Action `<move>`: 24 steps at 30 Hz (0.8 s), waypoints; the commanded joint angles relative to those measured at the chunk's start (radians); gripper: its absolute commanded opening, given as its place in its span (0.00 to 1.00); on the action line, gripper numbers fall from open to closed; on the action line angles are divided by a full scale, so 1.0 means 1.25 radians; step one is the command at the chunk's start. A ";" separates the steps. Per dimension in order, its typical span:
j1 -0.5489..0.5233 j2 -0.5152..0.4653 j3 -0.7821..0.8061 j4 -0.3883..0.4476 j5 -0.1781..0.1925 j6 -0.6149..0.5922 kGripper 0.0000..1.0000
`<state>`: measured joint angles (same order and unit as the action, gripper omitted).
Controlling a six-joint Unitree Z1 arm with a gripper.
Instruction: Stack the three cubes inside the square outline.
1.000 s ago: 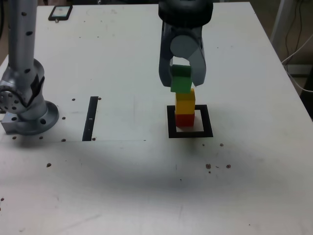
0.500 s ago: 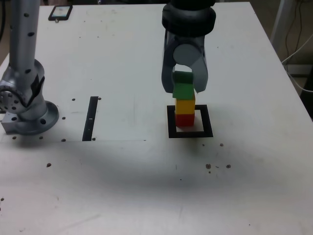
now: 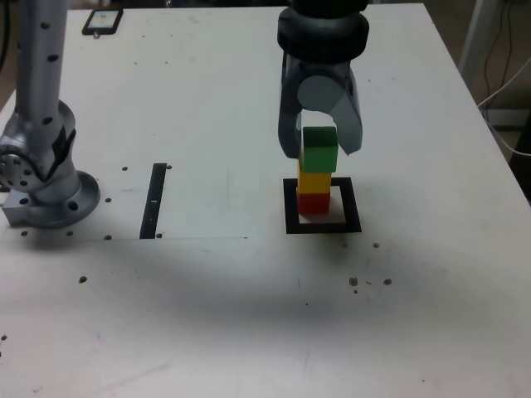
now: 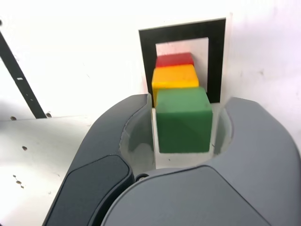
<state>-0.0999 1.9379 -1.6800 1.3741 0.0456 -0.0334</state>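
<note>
The green block (image 3: 320, 150) tops the yellow (image 3: 314, 182) and red (image 3: 314, 204) blocks in the black square (image 3: 352, 206); the gripper (image 4: 185, 127) has released it (gaps show both sides).

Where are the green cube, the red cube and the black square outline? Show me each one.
green cube (image 4: 184, 127): wrist view, front face
red cube (image 3: 314, 204): exterior view, front face
square outline (image 3: 352, 203): exterior view, right border

Cubes (image 4: 184, 120): we saw smooth, matt faces.
Fingers (image 4: 254, 136): we saw matt grey plastic.
Counter (image 3: 207, 315): we saw smooth gloss.
</note>
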 commanded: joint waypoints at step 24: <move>-0.001 -0.228 0.135 0.043 0.044 0.015 1.00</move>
<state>-0.0999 1.6774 -1.5303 1.4263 0.0996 -0.0178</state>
